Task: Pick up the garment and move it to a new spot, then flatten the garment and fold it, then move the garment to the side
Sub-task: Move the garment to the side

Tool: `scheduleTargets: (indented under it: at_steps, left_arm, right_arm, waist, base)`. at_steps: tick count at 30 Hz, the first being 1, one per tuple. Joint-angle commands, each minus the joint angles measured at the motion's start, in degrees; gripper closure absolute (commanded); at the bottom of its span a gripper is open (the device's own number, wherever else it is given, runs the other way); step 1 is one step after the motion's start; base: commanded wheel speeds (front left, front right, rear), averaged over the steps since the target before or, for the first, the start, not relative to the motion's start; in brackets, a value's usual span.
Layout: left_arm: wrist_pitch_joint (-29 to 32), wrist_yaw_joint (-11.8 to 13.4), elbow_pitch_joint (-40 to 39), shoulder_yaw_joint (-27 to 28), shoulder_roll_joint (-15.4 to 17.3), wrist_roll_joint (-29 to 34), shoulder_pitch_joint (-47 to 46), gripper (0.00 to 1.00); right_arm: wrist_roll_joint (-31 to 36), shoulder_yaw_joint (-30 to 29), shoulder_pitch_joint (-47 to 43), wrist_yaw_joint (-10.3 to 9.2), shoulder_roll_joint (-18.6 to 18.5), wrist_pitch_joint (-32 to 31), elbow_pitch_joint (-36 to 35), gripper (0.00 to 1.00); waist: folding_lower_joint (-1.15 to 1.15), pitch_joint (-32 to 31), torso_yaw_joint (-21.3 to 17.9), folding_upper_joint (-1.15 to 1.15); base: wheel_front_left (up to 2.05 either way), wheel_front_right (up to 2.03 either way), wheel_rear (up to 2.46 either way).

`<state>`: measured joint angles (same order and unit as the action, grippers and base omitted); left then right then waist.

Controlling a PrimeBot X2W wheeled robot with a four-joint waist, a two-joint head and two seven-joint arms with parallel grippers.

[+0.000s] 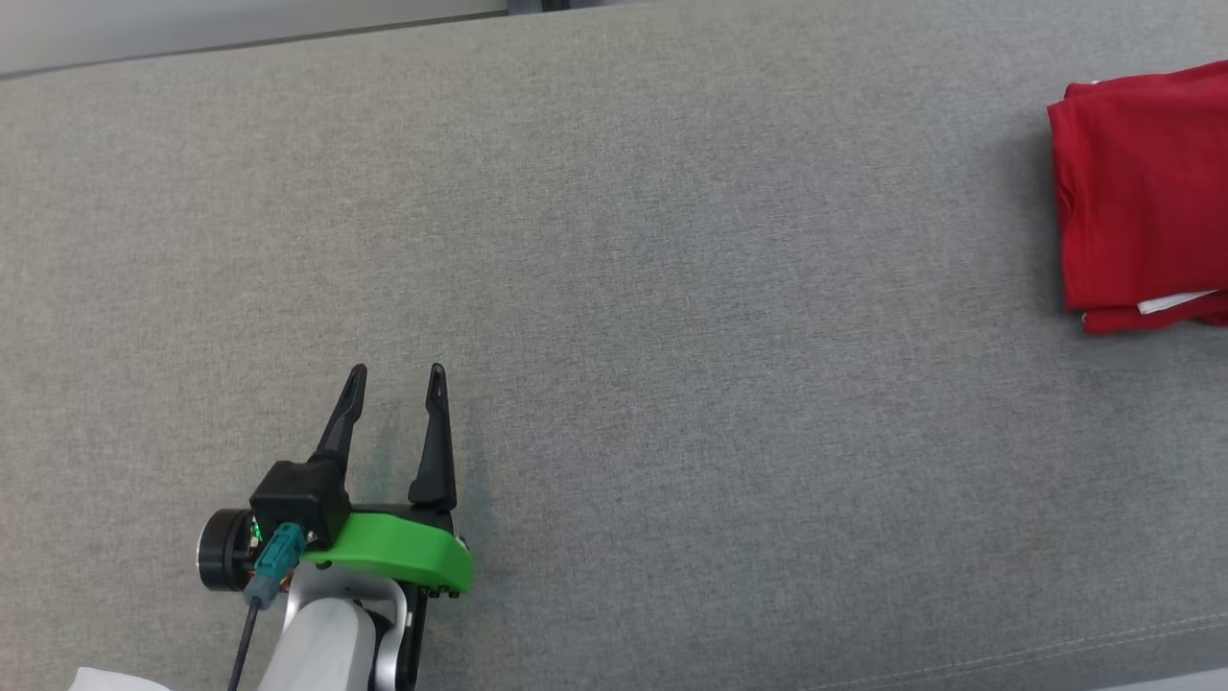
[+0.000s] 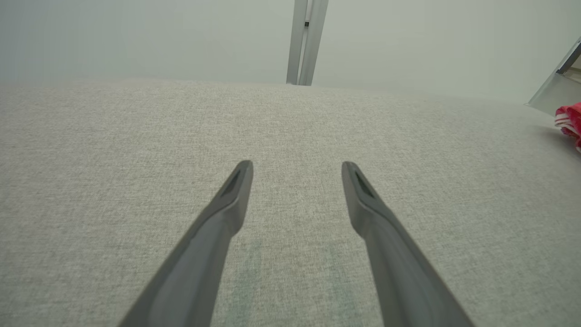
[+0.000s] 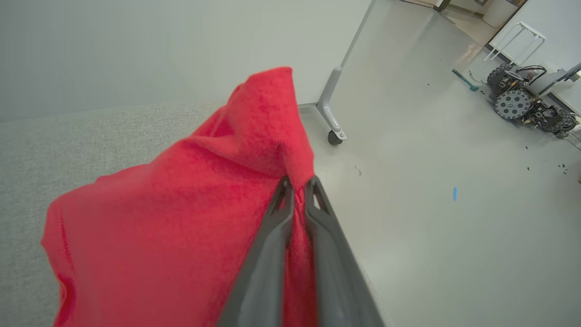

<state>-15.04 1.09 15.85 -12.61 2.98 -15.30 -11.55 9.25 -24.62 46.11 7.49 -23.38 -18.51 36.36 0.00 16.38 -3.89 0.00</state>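
- The red garment (image 1: 1137, 192) lies folded towards the right edge of the grey cloth-covered desk (image 1: 614, 240), and the head view's right border cuts it off.
- The fold is roughly rectangular and several layers deep, with a small white label (image 1: 1175, 302) showing at its near edge.
- In the right wrist view the right hand (image 3: 299, 180) has its two dark fingers pressed almost together, pinching a fold of the garment (image 3: 181, 204).
- The cloth rises to a peak just above that hand's fingertips, and the rest spreads away to that view's left over the desk (image 3: 68, 145).
- The same view shows pale floor (image 3: 431, 227) past the desk's edge, a grey leg on a castor (image 3: 333, 131) and a wheeled machine (image 3: 522, 97) further off.
- The left hand (image 1: 397, 369) is near the front edge of the desk on its left part, well apart from the garment.
- Its fingers are spread wide with nothing between them, as the left wrist view also shows (image 2: 296, 164).
- It sits low over bare cloth; I cannot tell whether it touches.
- In the left wrist view a sliver of the garment (image 2: 569, 120) shows at the far right.
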Motion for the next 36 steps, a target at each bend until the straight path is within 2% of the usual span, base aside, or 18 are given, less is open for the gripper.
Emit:
scheduleTargets:
  at_steps: [1, 5, 6, 7, 8, 9, 16, 24, 31, 36]
  left_arm:
    - [-0.2, 0.0, 0.1, 0.2, 0.7, 0.7, -1.0, 0.00]
    - [-0.2, 0.0, -0.2, 0.3, 1.1, 1.1, -1.5, 0.00]
    - [-0.2, 0.0, -0.2, 0.3, 1.2, 1.2, -1.5, 0.00]
    - [-0.2, 0.0, -0.3, 0.3, 1.2, 1.2, -1.6, 0.00]
    - [-0.2, -0.1, -0.3, 0.3, 1.2, 1.2, -1.7, 0.00]
    - [-0.2, -0.1, -0.4, 0.3, 1.2, 1.3, -1.8, 0.00]
    - [-0.2, 0.1, -0.1, 0.1, 1.3, 1.6, -2.1, 0.00]
    - [-0.2, 0.2, 0.3, 0.2, 1.2, 1.1, -2.7, 0.00]
    - [-0.2, -0.5, 0.1, 1.8, 1.1, -0.2, -3.8, 0.00]
    - [-0.2, -0.1, 1.1, 3.9, 0.6, -1.2, -2.9, 0.00]
  right_arm:
    - [1.2, -0.6, 1.0, -0.02, -0.1, 0.7, 1.1, 1.00]
    - [4.2, -1.7, 2.2, -0.03, -0.5, 4.1, 3.5, 1.00]
    - [4.7, -2.1, 2.4, -0.03, -0.4, 4.6, 4.1, 0.87]
    - [5.6, -2.7, 2.8, -0.03, -0.5, 5.6, 4.6, 0.55]
    - [6.6, -3.2, 3.1, -0.02, -0.7, 6.6, 4.8, 0.13]
    - [8.0, -3.9, 3.4, -0.02, -0.9, 7.4, 5.3, 0.00]
    - [13.6, -7.2, 5.0, -0.03, 1.8, 13.5, 6.6, 0.00]
    - [12.6, -5.2, 6.6, -0.03, 5.1, 18.4, 9.2, 0.00]
    - [7.4, 3.3, 6.7, -0.02, 7.7, 23.4, 12.5, 0.00]
    - [1.9, 13.3, 6.6, -0.03, 11.1, 27.5, 15.0, 0.00]
  waist:
    - [0.00, 1.8, 1.0, 0.00]
    - [0.00, 3.6, 1.5, 0.00]
    - [0.00, 3.9, 1.5, 0.00]
    - [0.00, 4.2, 1.6, 0.00]
    - [0.00, 4.5, 1.6, 0.00]
    - [0.00, 4.8, 1.7, 0.00]
    - [0.00, 5.1, 1.3, 0.00]
    - [0.00, 2.8, 0.1, 0.00]
    - [0.00, -0.7, -0.9, 0.00]
    - [0.00, -4.2, -1.5, 0.00]
  base:
    - [0.00, 0.00, 0.00]
    - [0.00, 0.00, 0.00]
    - [0.00, 0.00, 0.00]
    - [0.00, 0.00, 0.00]
    - [0.00, 0.00, 0.00]
    - [0.00, 0.00, 0.00]
    - [0.00, 0.00, 0.00]
    - [0.00, 0.00, 0.00]
    - [0.00, 0.00, 0.00]
    - [0.00, 0.00, 0.00]
